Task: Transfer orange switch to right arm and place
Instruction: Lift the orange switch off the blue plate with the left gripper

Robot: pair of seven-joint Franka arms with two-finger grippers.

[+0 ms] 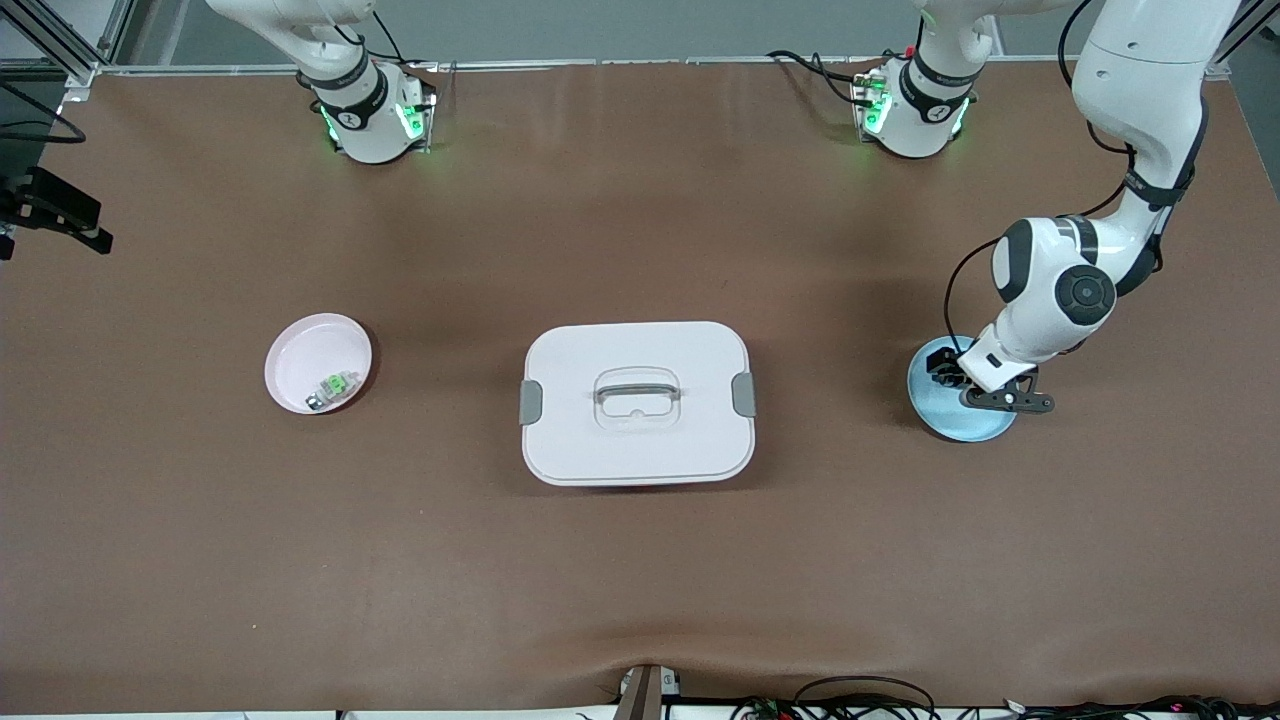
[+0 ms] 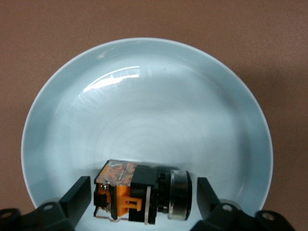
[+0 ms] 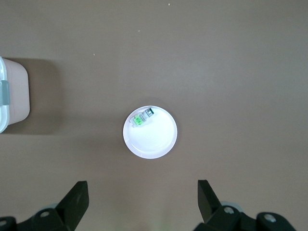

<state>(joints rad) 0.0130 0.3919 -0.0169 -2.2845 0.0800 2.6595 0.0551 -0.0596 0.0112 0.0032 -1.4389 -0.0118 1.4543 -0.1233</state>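
the orange switch (image 2: 139, 192) lies in the blue plate (image 2: 144, 96) at the left arm's end of the table. the left gripper (image 2: 143, 197) is down around it, fingers apart, not squeezing yet. the right gripper (image 3: 142, 202) waits open above the pink plate (image 3: 150, 144). pick-up, hand-over and placing are all left.

Front camera high, facing arms; left wrist close over blue plate (image 2: 144, 96); right wrist high over pink dish (image 3: 150, 133).

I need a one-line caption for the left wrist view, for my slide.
Left gripper open around the orange switch, which lies in the blue plate.
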